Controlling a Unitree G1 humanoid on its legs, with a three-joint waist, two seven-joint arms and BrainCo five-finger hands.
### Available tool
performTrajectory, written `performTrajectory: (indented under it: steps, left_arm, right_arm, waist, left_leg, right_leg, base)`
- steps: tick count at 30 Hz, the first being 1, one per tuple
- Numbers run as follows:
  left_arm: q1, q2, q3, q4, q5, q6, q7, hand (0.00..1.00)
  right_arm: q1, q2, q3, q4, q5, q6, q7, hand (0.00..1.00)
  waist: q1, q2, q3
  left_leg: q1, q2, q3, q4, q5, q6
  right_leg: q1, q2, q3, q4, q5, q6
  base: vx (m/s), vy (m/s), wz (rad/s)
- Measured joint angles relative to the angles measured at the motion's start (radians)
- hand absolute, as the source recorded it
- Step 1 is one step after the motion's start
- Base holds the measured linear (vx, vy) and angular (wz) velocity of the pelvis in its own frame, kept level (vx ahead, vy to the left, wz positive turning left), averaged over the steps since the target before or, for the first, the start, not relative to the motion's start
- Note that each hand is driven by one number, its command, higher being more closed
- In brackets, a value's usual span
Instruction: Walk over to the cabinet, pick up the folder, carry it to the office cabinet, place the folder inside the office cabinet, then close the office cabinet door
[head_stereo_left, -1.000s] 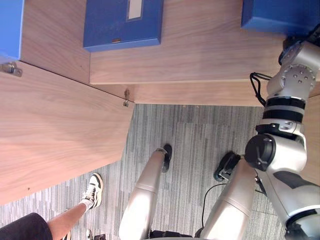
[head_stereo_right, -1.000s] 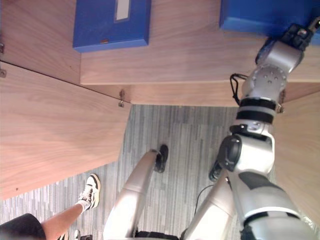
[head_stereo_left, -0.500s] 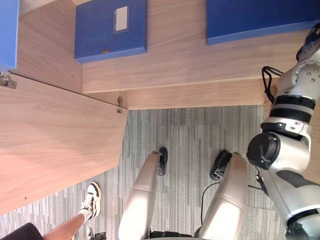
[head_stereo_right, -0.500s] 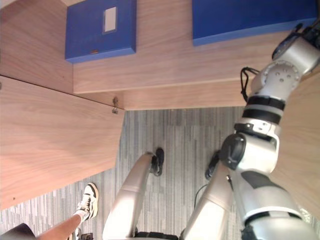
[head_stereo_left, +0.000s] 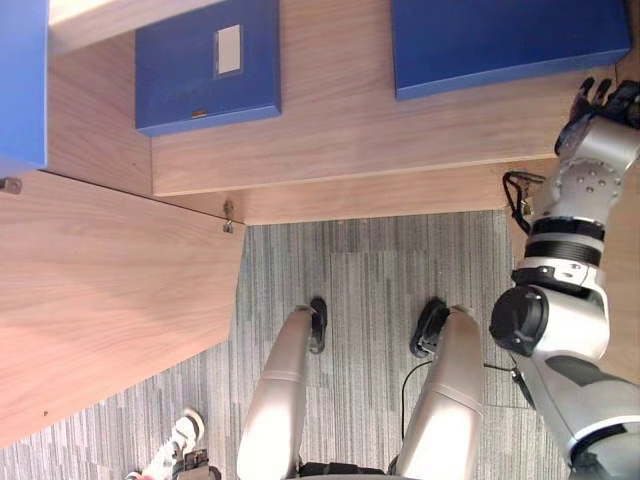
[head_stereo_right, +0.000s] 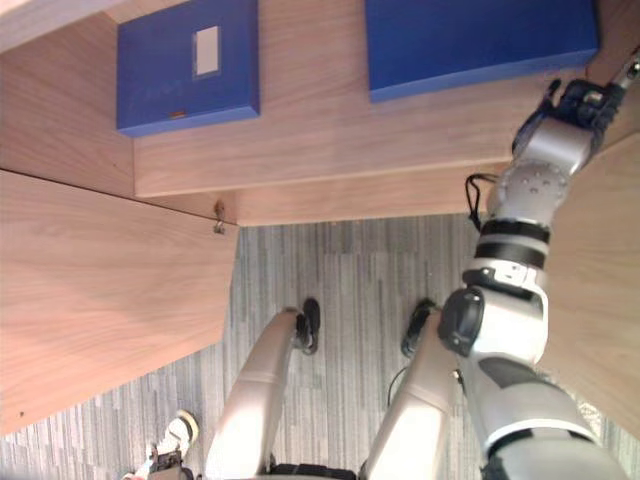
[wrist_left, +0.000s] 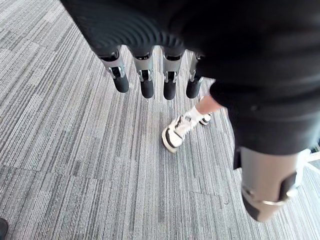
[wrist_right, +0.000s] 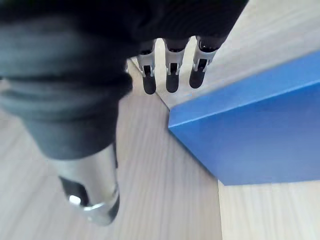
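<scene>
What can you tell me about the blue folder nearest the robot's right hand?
The blue folder appears to lie flat on the wooden cabinet shelf: a plain, smooth rectangular case with crisp corners and a thin side edge, no label showing. It sits apart from the labelled folder further left. The right hand hovers beside its corner, fingers straight, not gripping it.

A blue folder (head_stereo_left: 505, 42) lies flat on the wooden cabinet shelf (head_stereo_left: 350, 140), apart from a white-labelled folder (head_stereo_left: 205, 80).
</scene>
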Motion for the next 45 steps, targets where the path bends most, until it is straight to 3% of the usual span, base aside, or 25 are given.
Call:
performTrajectory:
  steps: [7, 10, 15, 19, 22, 24, 26, 32, 35, 38, 43, 45]
  left_arm:
    - [-0.024, 0.013, 0.009, 0.000, 0.000, 0.000, 0.000, 0.00]
    - [-0.025, 0.013, 0.021, 0.004, 0.002, 0.000, 0.000, 0.00]
    - [-0.027, 0.022, 0.021, 0.010, 0.002, 0.000, -0.001, 0.00]
    - [-0.027, 0.036, 0.021, 0.013, 0.005, 0.000, -0.007, 0.00]
    - [-0.028, 0.053, 0.021, 0.019, 0.008, 0.000, -0.023, 0.00]
    - [-0.034, 0.065, 0.026, 0.036, 0.017, 0.000, -0.035, 0.00]
    - [-0.040, 0.067, 0.032, 0.037, 0.036, 0.000, -0.043, 0.00]
    - [-0.043, 0.089, 0.041, 0.042, 0.051, 0.000, -0.095, 0.00]
    - [-0.043, 0.098, 0.036, 0.043, 0.069, -0.001, -0.121, 0.00]
    - [-0.042, 0.097, -0.039, 0.044, 0.071, -0.001, -0.141, 0.00]
    - [-0.042, 0.097, -0.176, 0.036, 0.071, -0.012, -0.168, 0.00]
    - [-0.040, 0.098, -0.206, 0.028, 0.076, -0.024, -0.180, 0.00]
  right_arm:
    - [0.054, 0.052, 0.008, 0.001, 0.000, 0.014, 0.021, 0.00]
    - [0.065, 0.053, 0.008, 0.004, -0.037, 0.041, 0.023, 0.00]
    - [0.080, 0.047, 0.008, 0.063, -0.171, 0.155, 0.055, 0.00]
    - [0.086, 0.027, 0.009, 0.112, -0.261, 0.226, 0.101, 0.00]
    - [0.086, -0.008, 0.042, 0.156, -0.372, 0.286, 0.137, 0.00]
    - [0.085, -0.029, 0.048, 0.191, -0.504, 0.342, 0.172, 0.00]
    - [0.084, -0.043, 0.049, 0.222, -0.595, 0.368, 0.197, 0.00]
    - [0.078, -0.101, 0.188, 0.280, -0.825, 0.410, 0.281, 0.00]
    - [0.078, -0.120, 0.238, 0.289, -0.883, 0.420, 0.313, 0.00]
    - [0.085, -0.128, 0.287, 0.297, -0.923, 0.417, 0.342, 0.00]
    - [0.233, -0.087, 0.364, 0.307, -1.009, 0.380, 0.413, 0.00]
    - [0.341, -0.038, 0.363, 0.309, -1.117, 0.376, 0.456, 0.00]
  waist:
    - [-0.013, -0.010, 0.003]
    - [-0.016, -0.016, 0.004]
    - [-0.024, -0.035, 0.003]
    - [-0.024, -0.036, 0.002]
    - [-0.024, -0.036, 0.002]
    - [-0.024, -0.036, 0.002]
    - [-0.022, -0.036, 0.002]
    - [-0.024, -0.037, 0.002]
    - [-0.024, -0.037, 0.002]
    - [-0.023, -0.036, 0.002]
    - [-0.010, -0.036, -0.001]
    - [0.002, -0.040, -0.016]
  left_leg:
    - [0.000, 0.007, 0.002, 0.000, 0.000, 0.000]
    - [0.000, 0.010, 0.003, -0.001, 0.000, 0.000]
    - [0.000, 0.022, 0.004, -0.005, 0.000, 0.000]
    - [0.000, 0.025, 0.004, -0.006, 0.001, 0.002]
    - [0.001, 0.026, 0.004, -0.006, 0.003, 0.005]
    - [0.002, 0.026, 0.003, -0.006, 0.004, 0.006]
    - [0.003, 0.026, 0.002, -0.006, 0.004, 0.007]
    - [0.003, 0.026, 0.003, -0.006, 0.007, 0.009]
    - [0.004, 0.026, 0.003, -0.007, 0.009, 0.010]
    - [0.021, 0.029, 0.008, -0.031, 0.018, 0.013]
    - [0.161, 0.055, -0.001, -0.154, 0.051, 0.017]
    - [0.261, 0.063, -0.003, -0.246, 0.077, 0.015]
  right_leg:
    - [0.000, 0.005, -0.003, -0.004, 0.001, -0.001]
    - [0.000, 0.008, -0.003, -0.010, 0.005, -0.002]
    - [0.006, 0.019, -0.010, -0.026, 0.017, -0.008]
    - [0.009, 0.021, -0.014, -0.030, 0.019, -0.007]
    - [0.010, 0.021, -0.015, -0.032, 0.020, -0.007]
    - [0.014, 0.021, -0.017, -0.033, 0.021, -0.006]
    - [0.017, 0.021, -0.018, -0.034, 0.021, -0.005]
    - [0.017, 0.021, -0.019, -0.035, 0.022, -0.004]
    - [0.017, 0.021, -0.019, -0.036, 0.024, -0.006]
    - [0.031, 0.026, -0.021, -0.060, 0.038, -0.009]
    - [0.201, 0.051, -0.085, -0.204, 0.089, -0.031]
    - [0.316, 0.062, -0.122, -0.297, 0.115, -0.030]
  base:
    - [0.05, -0.043, -0.02]
    - [0.06, -0.037, -0.04]
    - [0.05, -0.028, -0.06]
    - [0.05, -0.030, -0.01]
    - [0.04, -0.028, -0.01]
    - [0.04, -0.033, 0.02]
    - [0.02, -0.014, 0.01]
    - [0.04, -0.029, 0.00]
    - [0.05, -0.034, 0.00]
    - [0.04, -0.024, -0.07]
    - [0.08, 0.013, -0.06]
    - [0.11, 0.035, 0.03]
